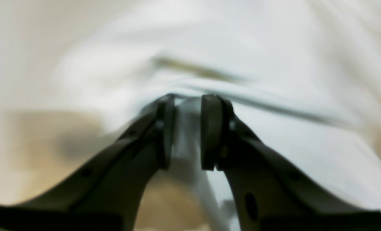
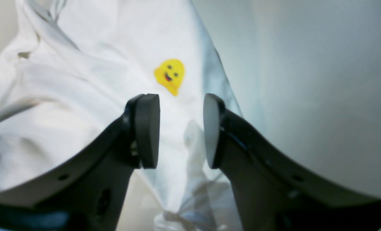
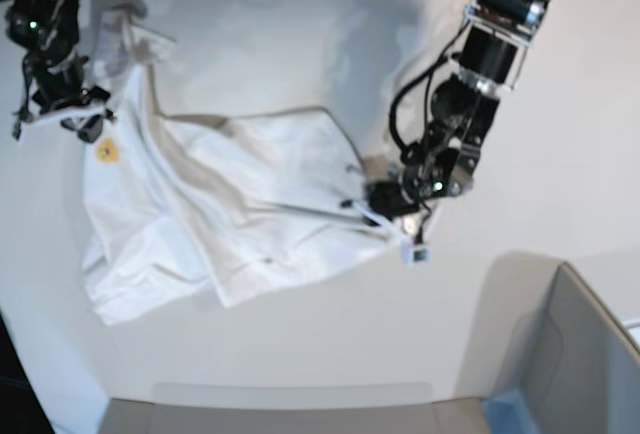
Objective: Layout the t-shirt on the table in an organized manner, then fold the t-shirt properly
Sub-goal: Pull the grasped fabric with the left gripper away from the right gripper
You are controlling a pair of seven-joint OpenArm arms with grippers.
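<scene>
The bench (image 3: 300, 354) is a broad, smooth white top with a curved near edge, shadowed under the arms. A grey box-like corner (image 3: 575, 354) sits at its lower right in the base view. The t-shirt (image 3: 220, 214) lies rumpled across the left half, a yellow smiley (image 2: 170, 75) on it. The left pincer (image 1: 186, 128) grips a fold of shirt. The right pincer (image 2: 181, 131) hangs part-open and empty above the shirt.

A grey box-like corner piece (image 3: 580, 354) stands under even light.
</scene>
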